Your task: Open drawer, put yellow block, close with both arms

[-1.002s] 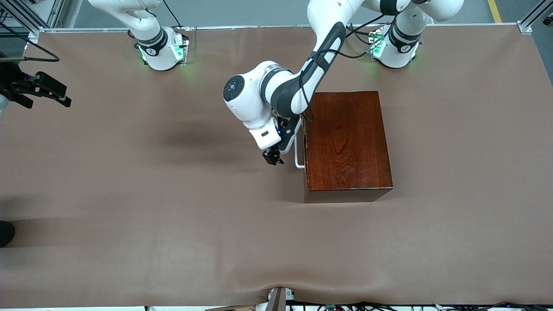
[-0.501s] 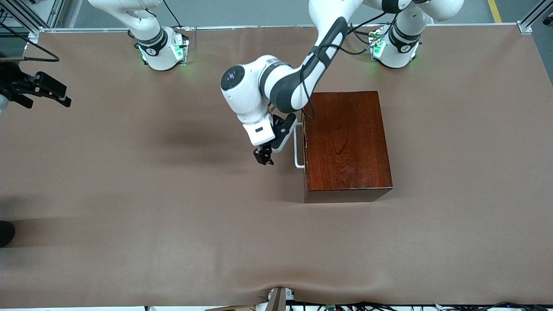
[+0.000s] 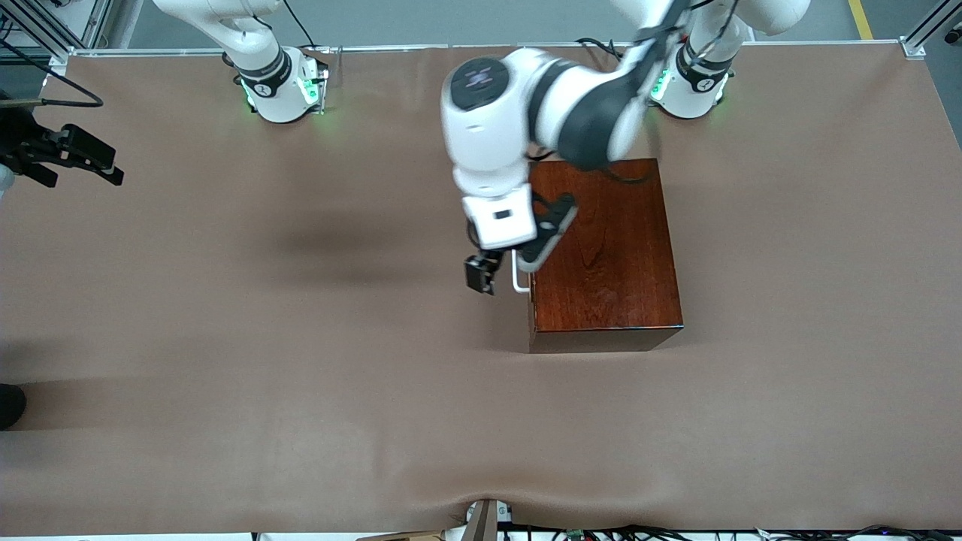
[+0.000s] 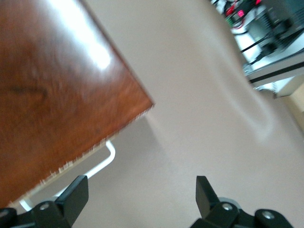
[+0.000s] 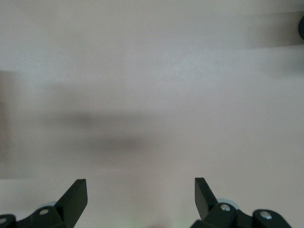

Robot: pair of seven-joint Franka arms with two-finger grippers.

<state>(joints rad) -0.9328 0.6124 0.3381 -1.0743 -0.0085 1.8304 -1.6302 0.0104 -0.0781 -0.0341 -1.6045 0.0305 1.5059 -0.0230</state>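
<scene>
One wooden box [image 3: 605, 252] stands on the brown table [image 3: 225, 338], toward the left arm's end. Its one drawer [image 3: 531, 300] faces the right arm's end and sits flush in the box, with one white handle [image 3: 518, 282] sticking out from its front. In the left wrist view the handle [image 4: 102, 164] shows under the box's edge [image 4: 71, 95].

Two arms are in view. The left arm reaches from its base over the box, and the left gripper [image 3: 481, 275] hangs over the table just in front of the drawer, beside the handle but apart from it. Its jaws stand wide and hold nothing, both fingers [image 4: 76, 194] clear in its wrist view.

The right arm waits; the right gripper [image 3: 68, 154], seemingly the dark shape at the table's edge, is over the right arm's end. Its fingers [image 5: 76, 194] are spread wide over bare cloth, empty.

No yellow block shows in any view.
</scene>
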